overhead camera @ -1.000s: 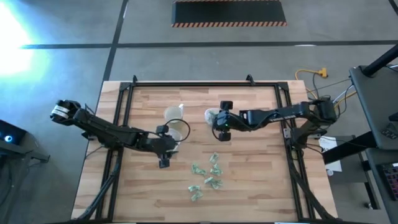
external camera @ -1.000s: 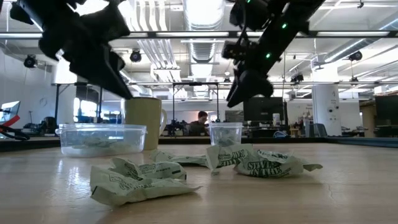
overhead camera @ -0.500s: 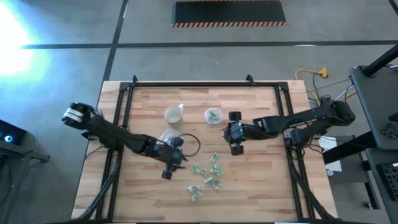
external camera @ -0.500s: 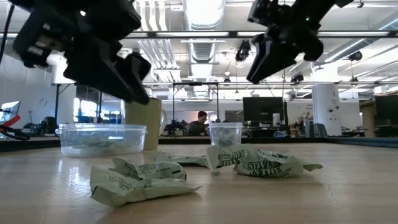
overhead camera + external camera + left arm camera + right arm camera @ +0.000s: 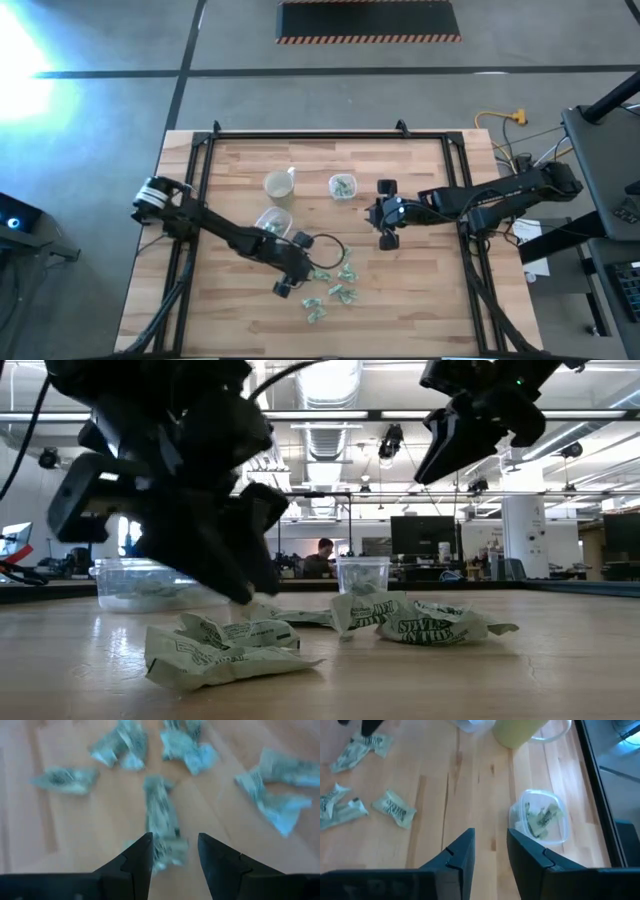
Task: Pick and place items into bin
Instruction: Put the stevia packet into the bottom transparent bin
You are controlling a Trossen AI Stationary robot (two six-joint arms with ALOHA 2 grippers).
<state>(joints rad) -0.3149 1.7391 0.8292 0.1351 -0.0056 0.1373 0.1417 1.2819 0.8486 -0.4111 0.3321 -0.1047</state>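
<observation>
Here, the wrapped pieces [image 5: 335,282] are seen scattered in a loose cluster on the near middle of the table [image 5: 420,300], a few touching one another, others just apart. From the low view they [image 5: 222,650] look crinkled, thin and puffed with folds, so they are judged to be very light, soft and easily crushed, and likely to slide on the wood if nudged from the side. Hold is probably best taken across the narrow middle of a single piece, from above, with the twisted ends left free.

The left claw [image 5: 173,851] is held open, nothing between its fingers, and is poised low over one long piece [image 5: 161,815] at the left edge of the cluster; in the high view it [image 5: 290,280] sits just beside the pieces.

Farther back, a small clear tub [image 5: 343,186] already holding a few pieces stands on the table, with a larger clear tub [image 5: 272,222] to its left near the left arm and a pale yellowish cup [image 5: 279,184] beyond that.

The right claw [image 5: 390,232] hangs above the table to the right of the small tub, nothing held, its fingers [image 5: 462,851] set at a moderate gap.
</observation>
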